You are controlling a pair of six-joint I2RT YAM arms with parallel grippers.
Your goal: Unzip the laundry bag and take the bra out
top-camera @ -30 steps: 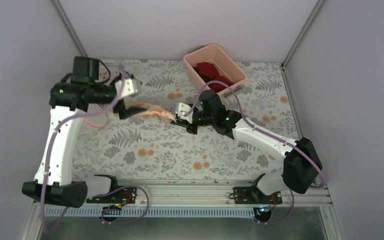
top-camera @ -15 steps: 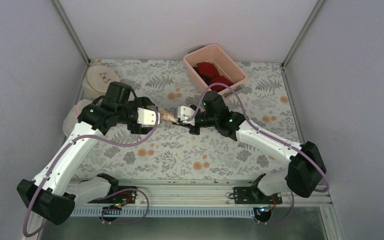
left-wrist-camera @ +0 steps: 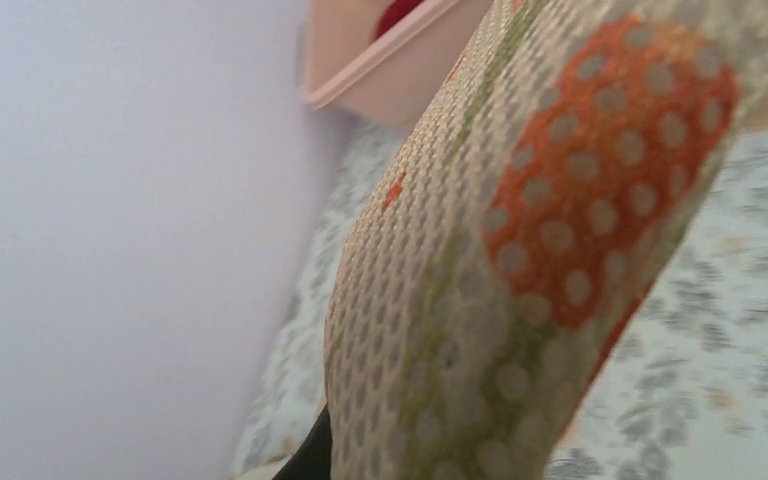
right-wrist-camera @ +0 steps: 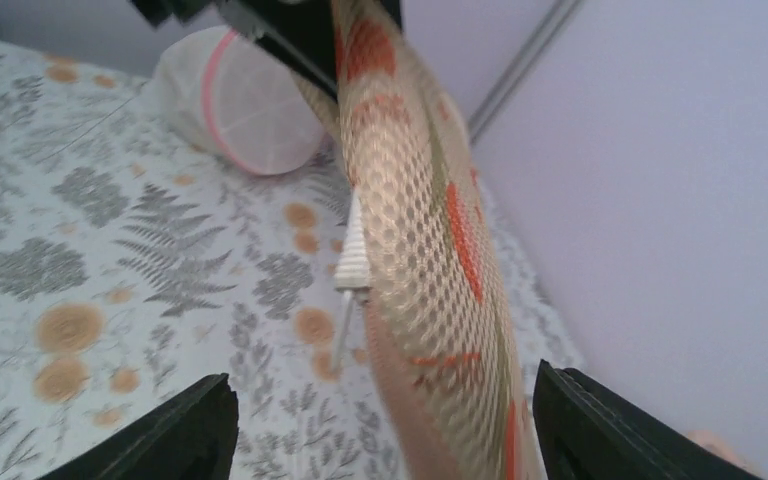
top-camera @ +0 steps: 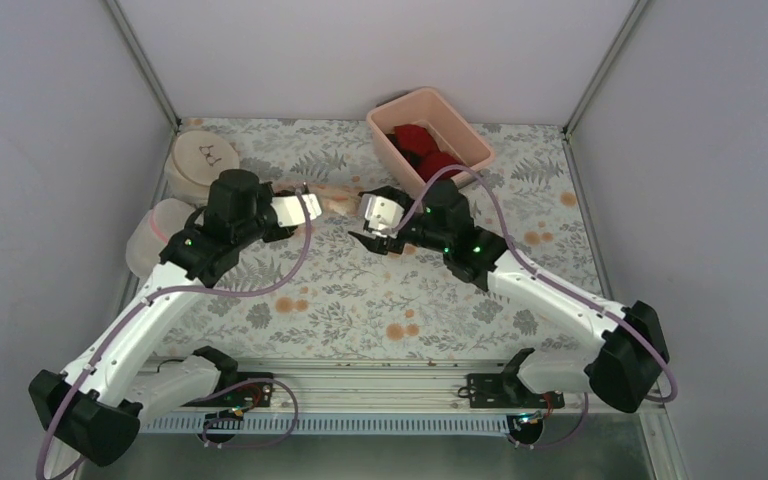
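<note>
my left gripper (top-camera: 307,203) clamps the laundry bag (right-wrist-camera: 410,250): light, limp mesh; right gripper (right-wrist-camera: 380,420) gapes around it, I'd pinch the white zip tab (right-wrist-camera: 353,262)

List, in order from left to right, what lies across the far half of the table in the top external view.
white mesh bag → round beige bag → left gripper → laundry bag → right gripper → pink tub
</note>
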